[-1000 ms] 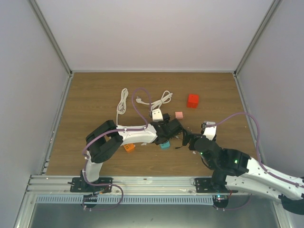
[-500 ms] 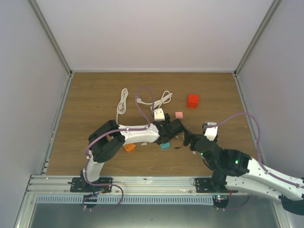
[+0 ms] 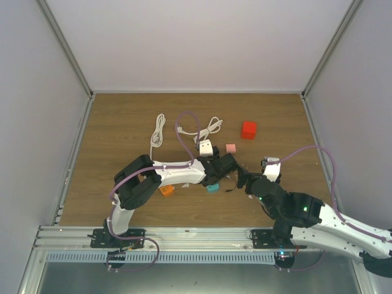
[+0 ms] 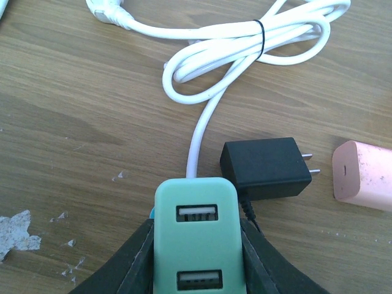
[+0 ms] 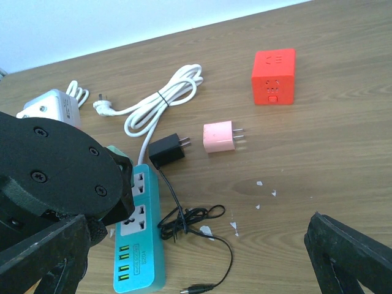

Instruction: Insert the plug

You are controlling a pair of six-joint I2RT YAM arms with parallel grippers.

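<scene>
Your left arm eased a little to the right a second ago and has sat almost still for the last half second. The right arm has hardly stirred either. Read that as a settled hold. The left gripper (image 4: 196, 260) has its fingers clamped on the sides of a mint-green USB charger, so the plug is already picked up, but the teal strip is not pinned. A black adapter lies flat on the table just right of the strip's far end, and you cannot tell whether they touch. Its prongs point right, at the pink adapter (image 4: 364, 174). The right gripper (image 5: 196, 245) hangs on the near side of it, fingers spread wide and empty, so I'd judge putting the held charger into the strip is your next job.

The left wrist view gives you the black adapter's prong direction and the held charger's USB ports, but not the mains sockets. The right wrist view shows those sockets along the strip's top. It also shows the black adapter's thin wire (image 5: 184, 217) tangled just right of the strip, and the red cube (image 5: 274, 77) far to the right. From above, the two arms crowd over the plug and you cannot pick it out.
</scene>
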